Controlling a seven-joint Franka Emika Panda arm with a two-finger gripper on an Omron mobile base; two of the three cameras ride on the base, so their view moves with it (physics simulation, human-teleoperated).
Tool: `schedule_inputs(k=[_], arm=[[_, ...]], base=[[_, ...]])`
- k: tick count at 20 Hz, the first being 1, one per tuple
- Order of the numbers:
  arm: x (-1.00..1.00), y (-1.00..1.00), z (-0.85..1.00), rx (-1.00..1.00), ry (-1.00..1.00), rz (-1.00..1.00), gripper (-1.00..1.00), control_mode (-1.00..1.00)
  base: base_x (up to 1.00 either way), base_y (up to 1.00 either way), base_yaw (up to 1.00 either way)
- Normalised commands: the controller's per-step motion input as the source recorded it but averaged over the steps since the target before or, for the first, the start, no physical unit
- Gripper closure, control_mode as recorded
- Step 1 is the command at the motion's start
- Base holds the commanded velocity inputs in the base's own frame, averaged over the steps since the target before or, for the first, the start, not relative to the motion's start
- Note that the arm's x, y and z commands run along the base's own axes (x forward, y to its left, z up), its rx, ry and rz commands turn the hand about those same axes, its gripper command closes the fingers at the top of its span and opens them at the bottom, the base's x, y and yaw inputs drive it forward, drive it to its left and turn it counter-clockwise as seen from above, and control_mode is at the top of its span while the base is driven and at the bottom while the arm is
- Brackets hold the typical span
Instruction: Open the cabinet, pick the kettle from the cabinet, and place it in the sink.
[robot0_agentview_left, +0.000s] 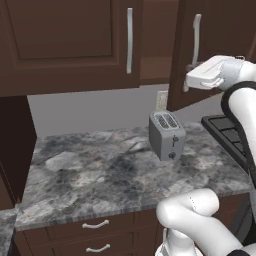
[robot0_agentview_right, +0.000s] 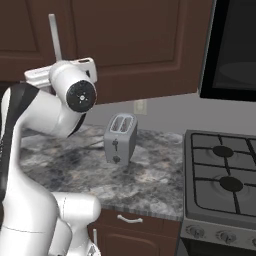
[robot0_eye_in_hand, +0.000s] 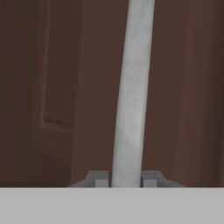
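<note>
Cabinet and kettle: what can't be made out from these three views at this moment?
- Cabinet interior, kettle included: hidden behind the doors in both base views, except for a strip of the interior in the left one.
- Handle: its ends are cut off by the hand view's edges.
- Gripper: fingertips flank the handle; actual contact cannot be told. In the right base view, the arm's wrist covers it.

i am facing a grey marbled stone counter (robot0_agentview_left: 100, 170), a plain grey wall (robot0_agentview_left: 90, 112) and a black gas stove (robot0_agentview_right: 225, 180).
</note>
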Motion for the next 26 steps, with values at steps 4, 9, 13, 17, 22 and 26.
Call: schedule_inputs(k=[4, 9, 13, 17, 22, 26], arm=[[-0.45, -0.12, 0.09, 0.0, 0.0, 0.14, 1.0, -1.0], [-0.47, -0.18, 0.07, 0.0, 0.0, 0.11, 1.0, -1.0], [-0.46, -0.18, 0.06, 0.0, 0.0, 0.11, 1.0, -1.0], [-0.47, -0.19, 0.06, 0.0, 0.0, 0.09, 1.0, -1.0], [-0.42, -0.14, 0.06, 0.0, 0.0, 0.05, 1.0, -1.0], [-0.39, -0.1, 0.02, 0.0, 0.0, 0.01, -1.0, -1.0]], base=[[0.0, 0.0, 0.0], [0.0, 0.0, 0.0], [0.0, 0.0, 0.0], [0.0, 0.0, 0.0], [0.0, 0.0, 0.0], [0.0, 0.0, 0.0]])
